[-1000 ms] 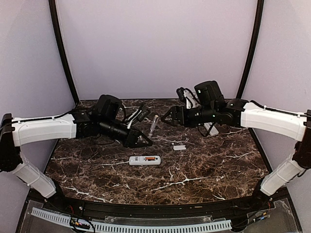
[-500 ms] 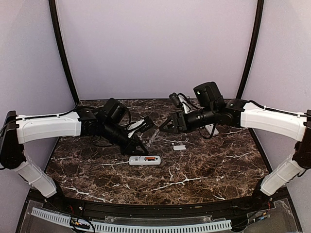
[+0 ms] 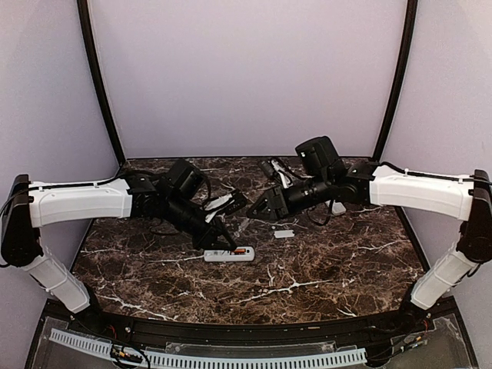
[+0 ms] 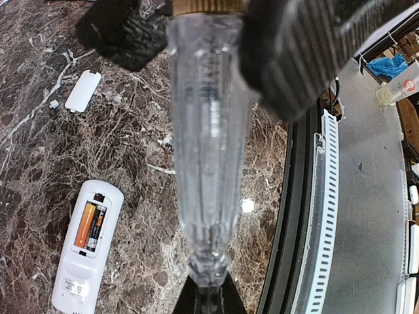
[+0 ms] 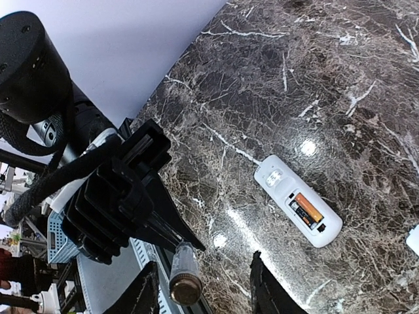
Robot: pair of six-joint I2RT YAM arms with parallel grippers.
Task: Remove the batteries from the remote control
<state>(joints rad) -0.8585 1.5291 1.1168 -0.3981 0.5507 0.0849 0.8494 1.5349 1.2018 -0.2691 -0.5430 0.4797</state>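
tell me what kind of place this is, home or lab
Most likely a robotics lab test cell, not a home. A left arm and a right arm are mounted at a marble-patterned table, plain lilac walls close it in, and a remote lies staged with its battery bay open.

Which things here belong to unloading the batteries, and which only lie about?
For the job: remote control, batteries inside it, screwdriver held by the left pincer.
Lying about: white battery cover, loose, apart from the remote.
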